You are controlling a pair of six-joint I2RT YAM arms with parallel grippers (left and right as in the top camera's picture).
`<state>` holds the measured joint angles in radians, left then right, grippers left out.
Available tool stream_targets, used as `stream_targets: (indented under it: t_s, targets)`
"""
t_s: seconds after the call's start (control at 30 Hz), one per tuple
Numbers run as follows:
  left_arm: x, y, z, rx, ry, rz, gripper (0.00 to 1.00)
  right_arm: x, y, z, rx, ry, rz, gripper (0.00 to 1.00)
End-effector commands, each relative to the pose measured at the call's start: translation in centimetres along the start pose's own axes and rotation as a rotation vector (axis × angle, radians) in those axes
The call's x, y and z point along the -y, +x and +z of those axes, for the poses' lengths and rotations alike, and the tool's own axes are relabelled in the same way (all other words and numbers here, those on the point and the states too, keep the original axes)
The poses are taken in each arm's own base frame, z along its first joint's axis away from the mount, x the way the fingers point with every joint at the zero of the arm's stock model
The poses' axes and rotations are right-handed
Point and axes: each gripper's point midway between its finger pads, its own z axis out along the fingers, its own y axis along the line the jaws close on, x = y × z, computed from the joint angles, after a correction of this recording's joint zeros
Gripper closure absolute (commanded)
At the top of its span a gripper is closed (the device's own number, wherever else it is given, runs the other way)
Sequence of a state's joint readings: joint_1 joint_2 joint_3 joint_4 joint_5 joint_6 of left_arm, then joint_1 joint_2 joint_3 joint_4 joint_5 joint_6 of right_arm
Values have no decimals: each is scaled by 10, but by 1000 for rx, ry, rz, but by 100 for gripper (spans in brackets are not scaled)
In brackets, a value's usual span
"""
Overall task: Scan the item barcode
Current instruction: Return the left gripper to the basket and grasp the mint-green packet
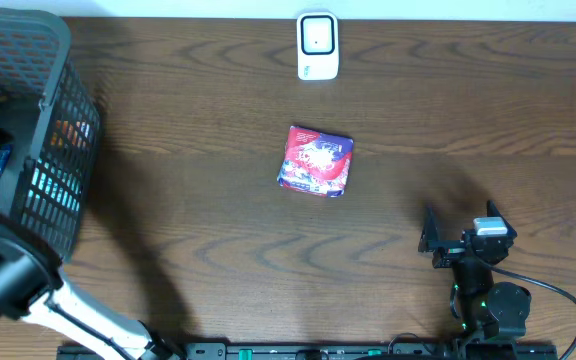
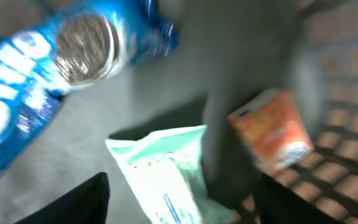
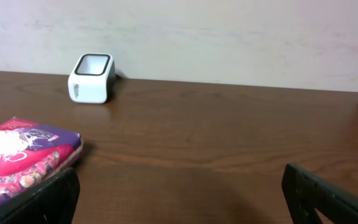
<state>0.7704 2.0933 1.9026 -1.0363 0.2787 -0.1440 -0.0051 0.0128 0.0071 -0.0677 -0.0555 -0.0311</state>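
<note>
One white barcode scanner (image 1: 317, 45) stands at the far edge of the wooden counter (image 1: 188, 230), its window facing up. One red-and-purple packet (image 1: 316, 160) lies flat near the middle of the counter, well apart from the scanner and with nothing between the two. One black mesh basket (image 1: 58, 60) sits at the left end. The left wrist view shows three items inside it, all blurred: a blue biscuit pack (image 2: 36, 87) at the upper left, a mint-green packet (image 2: 166, 174) in the middle and an orange packet (image 2: 269, 134) to the right beside the mesh wall. The left arm (image 1: 8, 270) reaches into the basket. The left pincer (image 2: 182, 205) hangs over the mint-green packet with its fingers (image 2: 89, 202) spread at the lower corners of the view and gripping nothing. From overhead, the arm and the basket wall hide that pincer. The right pincer (image 3: 182, 199) sits low near the counter's right front, spread wide and empty, facing the scanner, with the red-and-purple packet just off to its left.
</note>
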Motion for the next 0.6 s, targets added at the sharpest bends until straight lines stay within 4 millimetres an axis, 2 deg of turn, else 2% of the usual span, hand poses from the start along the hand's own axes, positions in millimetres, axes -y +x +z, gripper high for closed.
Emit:
stream_targets:
  t_s: [0.0,0.07,0.3,0.47,0.57]
  targets:
    - [-22,17,29,-74,-188,-100,27,-1,1,0,-1,-6,-8,1]
    - [-36,25,38,-95,-285,-153,27,-1,1,0,-1,-6,-8,1]
    - [-30,43,62,-189,-270,-151,26,-1,1,0,-1,-6,-8,1]
    - [-34,53,74,-208,-273,-152,27,-1,1,0,-1,-6,-8,1]
    - [-35,55,75,-214,-275,-153,33,-1,1,0,-1,-6,-8,1]
